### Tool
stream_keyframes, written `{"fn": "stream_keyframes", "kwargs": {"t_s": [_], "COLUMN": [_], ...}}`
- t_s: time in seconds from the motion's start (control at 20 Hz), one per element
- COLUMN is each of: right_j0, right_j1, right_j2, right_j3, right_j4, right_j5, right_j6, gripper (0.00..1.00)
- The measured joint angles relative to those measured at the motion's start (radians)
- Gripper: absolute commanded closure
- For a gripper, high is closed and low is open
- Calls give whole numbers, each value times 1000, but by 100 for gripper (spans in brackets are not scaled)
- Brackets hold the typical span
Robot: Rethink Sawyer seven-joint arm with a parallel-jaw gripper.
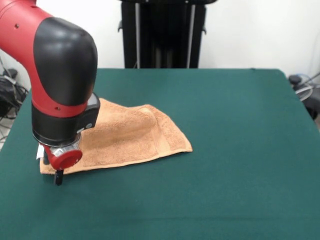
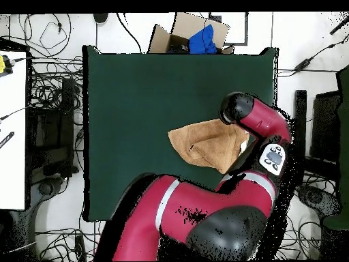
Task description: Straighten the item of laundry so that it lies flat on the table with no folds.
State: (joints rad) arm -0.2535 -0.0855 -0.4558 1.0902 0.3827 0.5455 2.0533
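The peach-orange towel [image 1: 130, 135] lies left of the middle of the dark green table [image 1: 235, 150]. It is rumpled, with a raised ridge near its far right part and a fold running along it. In the overhead view the towel [image 2: 204, 144] shows as a wedge partly under the arm. My gripper [image 1: 58, 175] is down at the towel's near left corner, at table height, under the red and black wrist. The wrist hides how it stands on the cloth. A small white bit [image 1: 38, 152], maybe the tag, shows beside it.
The black pedestal [image 1: 162, 32] stands behind the table's far edge. In the overhead view a cardboard box with blue cloth [image 2: 194, 35] sits beyond the table, a white desk [image 2: 12, 129] stands at the left, and cables cover the floor around.
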Motion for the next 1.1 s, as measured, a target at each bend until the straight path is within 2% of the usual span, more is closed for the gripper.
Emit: {"fn": "stream_keyframes", "kwargs": {"t_s": [1.1], "right_j0": [20], "right_j1": [27], "right_j2": [-124], "right_j3": [-5], "right_j4": [0], "right_j5": [0], "right_j6": [0], "gripper": [0]}}
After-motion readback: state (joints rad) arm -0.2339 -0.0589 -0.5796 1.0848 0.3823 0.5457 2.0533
